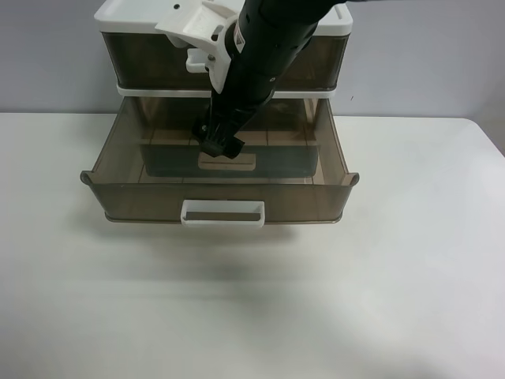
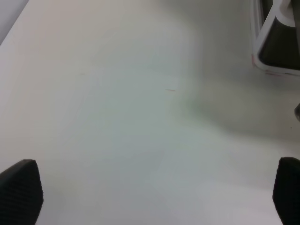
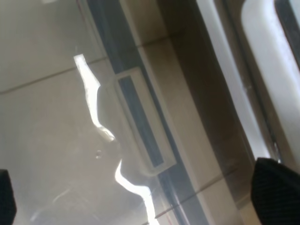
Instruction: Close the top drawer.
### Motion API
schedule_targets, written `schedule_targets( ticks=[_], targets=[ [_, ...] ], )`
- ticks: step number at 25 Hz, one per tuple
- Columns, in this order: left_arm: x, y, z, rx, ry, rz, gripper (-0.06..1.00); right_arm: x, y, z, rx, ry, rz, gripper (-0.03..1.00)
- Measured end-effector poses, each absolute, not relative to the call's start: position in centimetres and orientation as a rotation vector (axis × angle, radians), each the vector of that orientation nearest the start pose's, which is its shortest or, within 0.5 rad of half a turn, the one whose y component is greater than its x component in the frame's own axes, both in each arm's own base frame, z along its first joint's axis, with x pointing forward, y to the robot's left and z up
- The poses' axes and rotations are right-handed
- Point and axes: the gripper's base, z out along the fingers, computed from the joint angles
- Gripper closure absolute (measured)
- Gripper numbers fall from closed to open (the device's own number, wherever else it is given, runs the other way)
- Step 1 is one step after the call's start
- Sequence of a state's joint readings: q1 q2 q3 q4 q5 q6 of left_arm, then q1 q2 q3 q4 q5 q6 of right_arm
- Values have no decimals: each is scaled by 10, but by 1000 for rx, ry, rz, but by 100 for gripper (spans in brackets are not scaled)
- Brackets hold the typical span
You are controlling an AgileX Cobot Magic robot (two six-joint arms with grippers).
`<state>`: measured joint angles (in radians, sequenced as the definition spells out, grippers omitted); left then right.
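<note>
high view / top drawer [image 1: 150, 59]: upper level, right under the white lid [image 1: 130, 16]. Front lines up under the lid's front edge and looks fully in. The middle of the front is hidden by the arm.
high view / lower drawer [image 1: 134, 201]: out a long way toward the camera, white handle [image 1: 222, 213] at front centre.
high view / arm [image 1: 268, 47]: runs from the view's top edge across the top drawer's front. It is the right arm, since the right wrist view is full of smoky plastic.
high view / right gripper [image 1: 220, 144]: tip over the lower drawer's inside, nearer its back. Can't tell if it touches the floor, and the jaws are unreadable from here.
high view / table [image 1: 394, 300]: white, with the unit at its back.
right wrist / lower drawer plastic [image 3: 51, 140]: fills most of the view and carries a bright glare streak [image 3: 93, 108].
right wrist / pale loop [image 3: 140, 122]: white rectangular loop seen in the plastic. Can't tell whether it is a real handle or a reflection.
right wrist / right gripper [image 3: 140, 199]: fingertips [image 3: 276, 192] sit in opposite corners, jaws spread wide, nothing between them.
left wrist / left gripper [image 2: 153, 190]: dark fingertips [image 2: 21, 190] far apart, jaws wide and empty, over bare table.
left wrist / unit corner [image 2: 276, 42]: white edge around dark brown, well apart from the gripper. Can't tell which part it is.
</note>
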<state>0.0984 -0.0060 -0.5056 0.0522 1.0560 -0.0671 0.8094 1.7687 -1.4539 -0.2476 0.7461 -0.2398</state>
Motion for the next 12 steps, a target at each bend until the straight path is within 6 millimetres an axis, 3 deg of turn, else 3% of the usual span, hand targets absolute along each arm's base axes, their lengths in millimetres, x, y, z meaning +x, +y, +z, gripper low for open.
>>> schedule_targets(
  ticks=[6,12],
  targets=[
    [-7,3,279,-170,2021,82,-5,277,278,286,-1437,2060,-45,-2],
    [-7,3,279,-170,2021,82,-5,245,277,313,-1474,2061,2,-2]
  ],
)
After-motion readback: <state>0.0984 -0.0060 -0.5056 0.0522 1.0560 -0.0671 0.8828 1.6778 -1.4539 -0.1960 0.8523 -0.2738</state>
